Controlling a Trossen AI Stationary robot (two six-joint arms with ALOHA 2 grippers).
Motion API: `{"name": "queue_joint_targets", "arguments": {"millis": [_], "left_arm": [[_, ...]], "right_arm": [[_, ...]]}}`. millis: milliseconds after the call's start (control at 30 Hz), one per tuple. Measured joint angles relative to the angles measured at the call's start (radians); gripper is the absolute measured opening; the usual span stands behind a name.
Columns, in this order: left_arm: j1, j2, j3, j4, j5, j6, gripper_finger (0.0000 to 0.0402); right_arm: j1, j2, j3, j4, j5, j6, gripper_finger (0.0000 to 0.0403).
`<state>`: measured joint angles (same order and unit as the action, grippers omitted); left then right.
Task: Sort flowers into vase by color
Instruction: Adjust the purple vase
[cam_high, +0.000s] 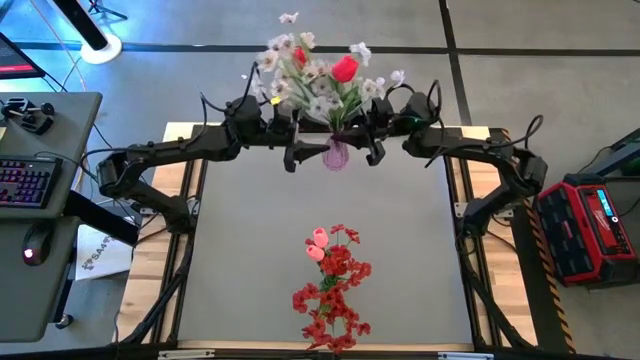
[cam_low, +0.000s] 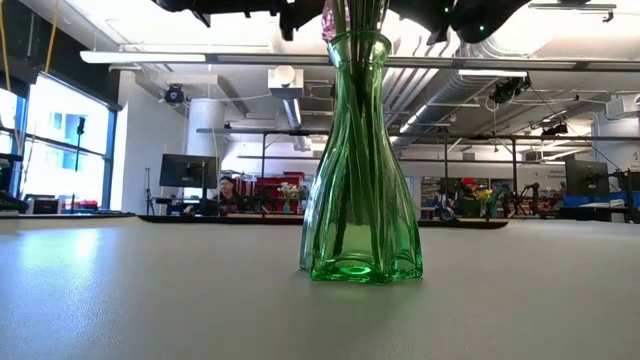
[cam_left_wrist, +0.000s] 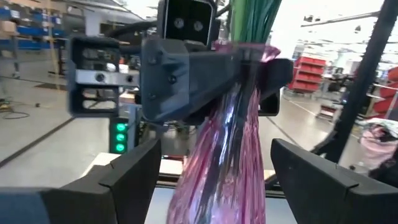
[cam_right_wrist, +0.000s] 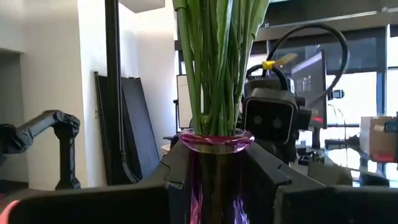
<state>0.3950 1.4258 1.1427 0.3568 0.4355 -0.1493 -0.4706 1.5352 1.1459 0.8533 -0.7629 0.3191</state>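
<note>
A pink glass vase (cam_high: 335, 155) is held up over the table's far middle and holds white sprays (cam_high: 310, 80) and a red bud (cam_high: 345, 68) on green stems (cam_right_wrist: 217, 62). My left gripper (cam_high: 300, 152) is open, one finger on either side of the vase body (cam_left_wrist: 224, 162), apart from it. My right gripper (cam_high: 372, 150) faces it from the other side, closed on it, with its fingers flanking the vase below the rim (cam_right_wrist: 216, 140). A green glass vase (cam_low: 360, 160) stands on its base near the table's near middle. Red blossoms (cam_high: 332, 290) and a pink bud (cam_high: 318, 243) spread above it.
Bare grey tabletop (cam_high: 250, 250) lies between the two vases and to both sides. A desk with a keyboard (cam_high: 25, 180) stands beyond the table's left side and a red case (cam_high: 600, 220) beyond its right. A person (cam_low: 228, 190) sits far back in the room.
</note>
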Motion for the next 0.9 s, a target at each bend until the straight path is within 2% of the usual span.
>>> {"name": "queue_joint_targets", "arguments": {"millis": [267, 500, 567, 733, 900], "left_arm": [[-0.044, 0.0, 0.0, 0.0, -0.006, -0.017, 0.0292], [-0.075, 0.011, 0.0, -0.023, -0.029, 0.026, 0.0281], [-0.08, 0.01, 0.001, -0.045, -0.063, 0.043, 0.0265], [-0.082, 0.01, 0.001, -0.062, -0.071, 0.059, 0.0199], [-0.081, 0.009, 0.002, -0.108, -0.075, 0.073, 0.016]], "right_arm": [[0.051, 0.0, 0.036, -0.119, 0.073, -0.115, 0.0077], [0.084, 0.0, 0.04, -0.131, 0.109, -0.118, 0.0077], [0.085, 0.0, 0.04, -0.131, 0.109, -0.101, 0.0077], [0.084, 0.0, 0.04, -0.143, 0.126, -0.042, 0.0092], [0.078, -0.012, 0.04, -0.264, 0.117, -0.039, 0.0116]]}}
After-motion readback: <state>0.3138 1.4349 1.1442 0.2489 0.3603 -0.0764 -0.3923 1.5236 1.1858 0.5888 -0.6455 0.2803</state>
